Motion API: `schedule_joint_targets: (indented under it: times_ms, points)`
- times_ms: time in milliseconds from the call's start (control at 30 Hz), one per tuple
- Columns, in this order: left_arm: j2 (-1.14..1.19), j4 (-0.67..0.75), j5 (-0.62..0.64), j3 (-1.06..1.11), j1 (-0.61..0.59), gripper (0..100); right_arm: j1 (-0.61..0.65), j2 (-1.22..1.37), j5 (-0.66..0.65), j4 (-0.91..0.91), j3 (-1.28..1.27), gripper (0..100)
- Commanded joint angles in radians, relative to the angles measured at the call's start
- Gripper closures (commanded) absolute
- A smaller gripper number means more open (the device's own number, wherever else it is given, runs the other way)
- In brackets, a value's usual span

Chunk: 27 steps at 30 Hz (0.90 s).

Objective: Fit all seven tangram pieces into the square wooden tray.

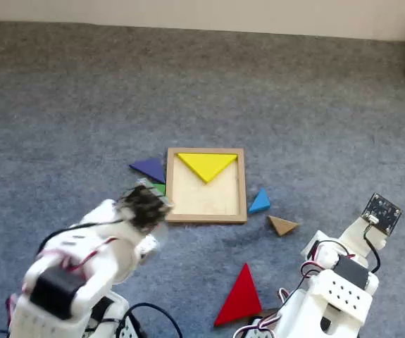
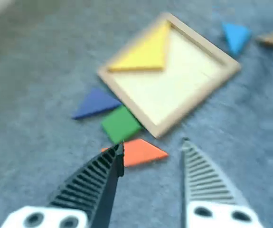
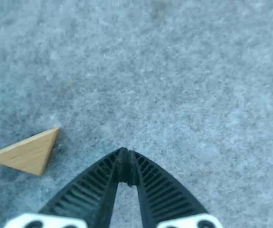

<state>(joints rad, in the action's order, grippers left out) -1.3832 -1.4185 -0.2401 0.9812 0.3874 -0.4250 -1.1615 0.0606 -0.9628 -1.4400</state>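
The left jaws hang apart over the orange piece (image 2: 138, 152), flat on the carpet just off the tray (image 1: 242, 186) corner (likely light, stiff, slippery: pinch its long edges), while the right jaws rest together.

No text, label, number or sign can be read anywhere in these views.
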Motion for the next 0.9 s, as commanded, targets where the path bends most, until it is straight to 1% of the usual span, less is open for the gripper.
schedule_joint_targets:
  times_ms: [0, 100, 233, 400, 567, 633, 700, 867]
  points:
    - [0.180, -0.006, 0.101, -0.082, 0.147, 72, -0.013, -0.022, -0.005, 0.027, 0.004, 99.5]
    - [0.285, 0.037, 0.176, -0.076, 0.278, 71, -0.015, -0.022, -0.005, 0.028, 0.004, 99.5]
    - [0.401, 0.150, 0.293, -0.015, 0.438, 71, -0.015, -0.022, -0.005, 0.030, 0.004, 99.5]
    - [0.558, 0.328, 0.376, 0.062, 0.573, 71, -0.015, -0.022, -0.005, 0.030, 0.004, 99.5]
    - [0.739, 0.433, 0.402, 0.065, 0.634, 71, -0.015, -0.022, -0.005, 0.030, 0.004, 99.5]
    - [0.803, 0.443, 0.402, 0.035, 0.647, 71, -0.015, -0.022, -0.005, 0.030, 0.004, 99.5]
    - [0.860, 0.436, 0.400, -0.016, 0.648, 71, -0.015, -0.022, -0.005, 0.030, 0.004, 99.5]
    - [0.998, 0.339, 0.399, -0.159, 0.659, 70, -0.015, -0.022, -0.005, 0.030, 0.004, 99.5]
